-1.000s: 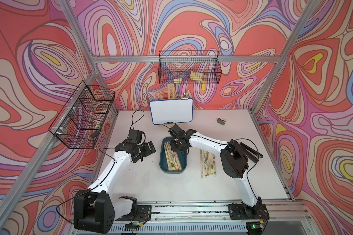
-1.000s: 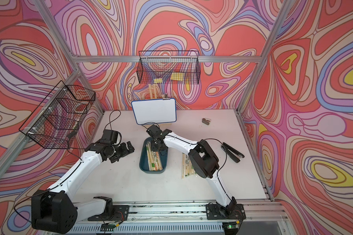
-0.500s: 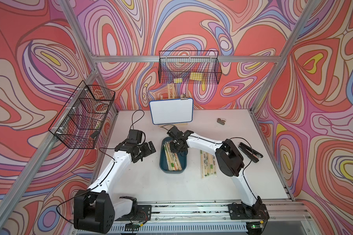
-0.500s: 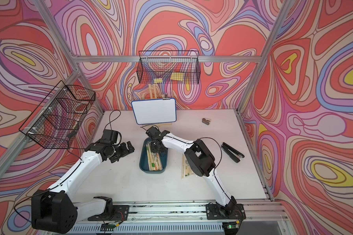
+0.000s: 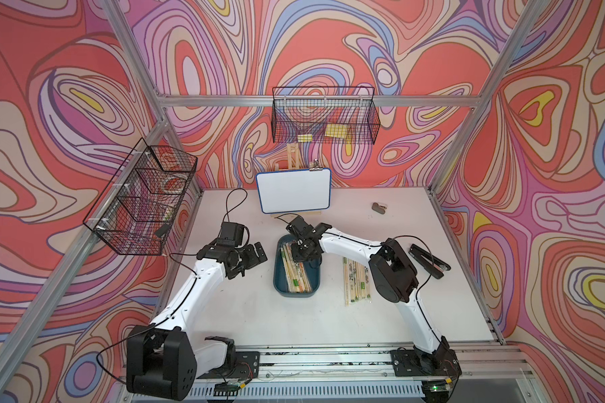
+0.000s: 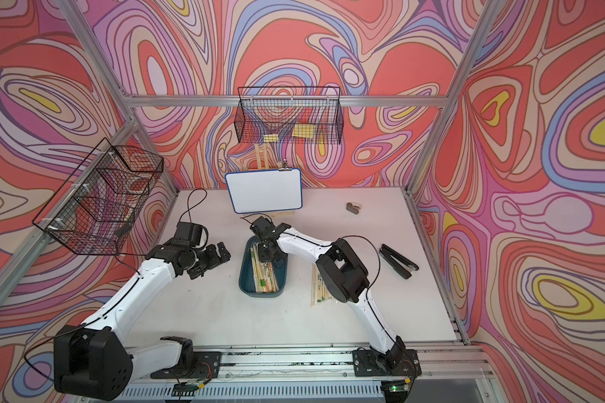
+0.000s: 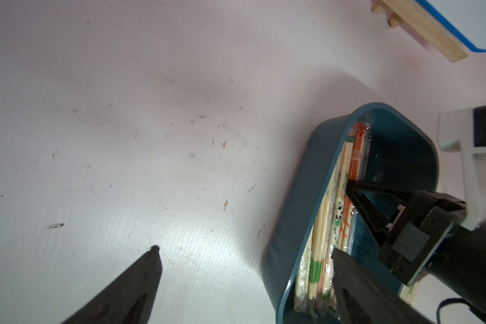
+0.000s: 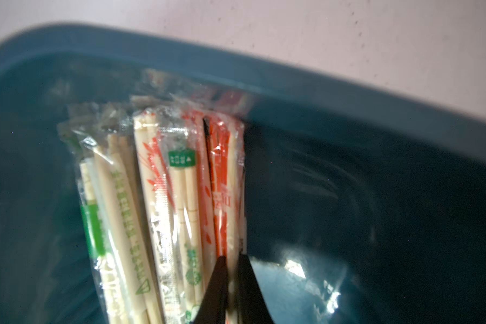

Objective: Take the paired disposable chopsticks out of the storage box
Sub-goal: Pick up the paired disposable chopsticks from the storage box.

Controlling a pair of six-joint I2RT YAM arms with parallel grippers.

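A: What has changed for us since a second ago?

B: Our right gripper [image 8: 232, 262] has shut. It stood slightly open over the storage box [image 8: 334, 95]. Now its fingers [image 8: 216, 283] are pinched almost together on the outermost red-orange pair [image 8: 222, 179], with only that sleeve's edge and stick between them.

A: And the left gripper [image 7: 244, 251]?

B: Unchanged. Its fingers are spread wide and hold nothing. It hovers over the bare desk [image 7: 124, 112] just beside the box, left of centre in both top views.

A: Where do the paired disposable chopsticks [image 5: 296, 272] sit?

B: Most lie lengthwise in the box at the centre of the frame in a top view, bunched toward its left side. A few pairs already out [image 5: 355, 282] lie on the desk just right of it, and they haven't shifted.

A: So what does the closing mean for us?

B: We judge the grasp is made and lifting comes next. Our hold is toward the pair's far end, the one nearer the whiteboard [image 5: 294, 190], so we expect the long end to droop or drag on its neighbours. The sleeves look slick, so we could slip off or carry a second pair up.

A: How far along are we?

B: Partway, we think, since many pairs are in the box yet.
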